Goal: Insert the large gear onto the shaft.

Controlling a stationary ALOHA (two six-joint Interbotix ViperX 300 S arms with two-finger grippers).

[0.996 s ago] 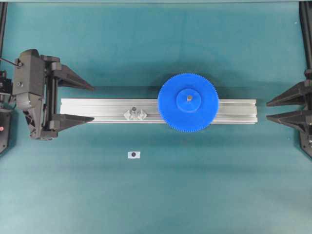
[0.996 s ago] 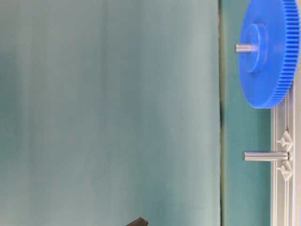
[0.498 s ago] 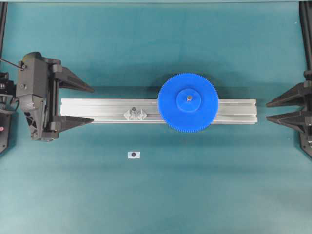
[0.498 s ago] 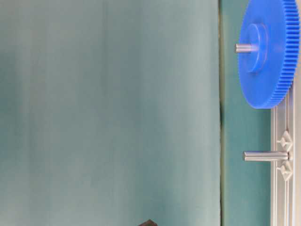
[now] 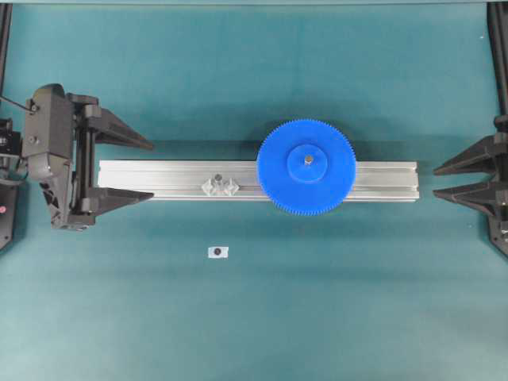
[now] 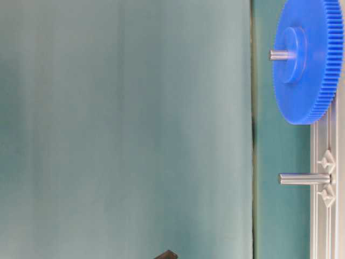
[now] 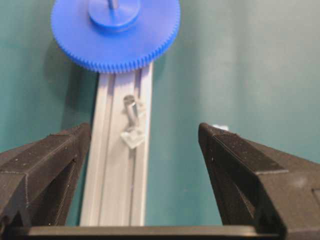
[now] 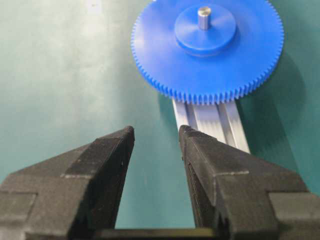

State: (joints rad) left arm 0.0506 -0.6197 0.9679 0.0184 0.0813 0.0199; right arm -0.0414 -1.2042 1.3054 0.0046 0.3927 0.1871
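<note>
You've got the large gear [image 5: 306, 167] on the shaft [image 5: 307, 161], probably seated; left gripper [image 5: 127, 164] wide and right gripper [image 5: 464, 176] about half open, both empty, well apart.

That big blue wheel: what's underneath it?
The large gear lies on a long aluminium rail, with the shaft poking up through its hub. The rail's stretch beneath it and the shaft's base are covered.

Likely a lab: teal mat [image 5: 254, 317], aluminium rail [image 5: 159, 181].
</note>
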